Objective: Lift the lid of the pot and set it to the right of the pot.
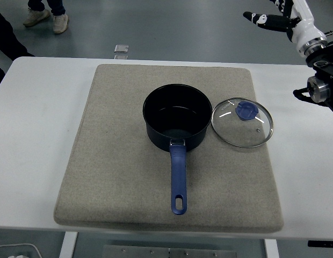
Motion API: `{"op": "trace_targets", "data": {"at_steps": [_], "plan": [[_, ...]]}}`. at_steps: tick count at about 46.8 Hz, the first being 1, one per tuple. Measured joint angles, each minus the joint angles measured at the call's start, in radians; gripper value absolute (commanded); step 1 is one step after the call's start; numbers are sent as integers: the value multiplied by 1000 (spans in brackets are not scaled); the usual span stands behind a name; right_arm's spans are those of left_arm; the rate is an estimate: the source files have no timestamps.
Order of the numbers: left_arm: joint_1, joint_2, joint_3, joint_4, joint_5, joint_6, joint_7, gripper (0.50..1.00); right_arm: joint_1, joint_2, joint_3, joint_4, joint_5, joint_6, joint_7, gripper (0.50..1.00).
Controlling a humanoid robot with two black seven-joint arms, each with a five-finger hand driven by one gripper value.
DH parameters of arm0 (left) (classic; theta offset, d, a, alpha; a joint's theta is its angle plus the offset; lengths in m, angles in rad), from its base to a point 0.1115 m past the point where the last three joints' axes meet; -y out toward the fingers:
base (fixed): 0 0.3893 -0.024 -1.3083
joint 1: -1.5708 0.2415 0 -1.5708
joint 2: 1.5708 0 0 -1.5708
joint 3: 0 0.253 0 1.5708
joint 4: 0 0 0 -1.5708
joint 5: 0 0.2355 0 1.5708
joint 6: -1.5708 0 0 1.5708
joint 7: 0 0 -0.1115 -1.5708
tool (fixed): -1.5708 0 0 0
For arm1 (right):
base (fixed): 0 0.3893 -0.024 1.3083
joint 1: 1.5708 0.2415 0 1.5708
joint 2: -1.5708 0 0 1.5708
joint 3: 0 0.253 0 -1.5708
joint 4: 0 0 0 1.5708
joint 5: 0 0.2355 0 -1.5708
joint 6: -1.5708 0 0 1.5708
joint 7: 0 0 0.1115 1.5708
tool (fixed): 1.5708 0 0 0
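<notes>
Head view: dark pot sits open near middle of beige mat on white table, blue handle pointing toward near edge. Glass lid with blue knob lies flat on mat, just right of pot, rim touching or nearly touching pot wall. Right hand raised up right of pot, well apart from lid, fingers extended, holding nothing. Person's shoes on floor far up left of pot.

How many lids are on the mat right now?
1. The glass lid with a blue knob lies flat on the grey mat, right of the open pot, rim close to the pot's. Nothing hints at another lid.
</notes>
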Motion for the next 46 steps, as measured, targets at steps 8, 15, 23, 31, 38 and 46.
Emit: {"op": "trace_targets", "data": {"at_steps": [8,15,23,31,38,46], "plan": [[-1,0,0,0,0,0,0,1000,-9,0,0,-8,10,-13,0,950],[0,0,0,0,0,0,0,1000,-22,2,0,-8,45,-15,0,950],[0,0,1,0,0,0,0,1000,-44,5,-1,-6,99,-8,-16,950],[0,0,1,0,0,0,0,1000,-69,5,-1,0,105,-4,-22,950],[0,0,0,0,0,0,0,1000,-81,10,-1,5,104,-5,-22,950],[0,0,0,0,0,0,0,1000,-84,16,-2,6,103,-6,-22,950]]}}
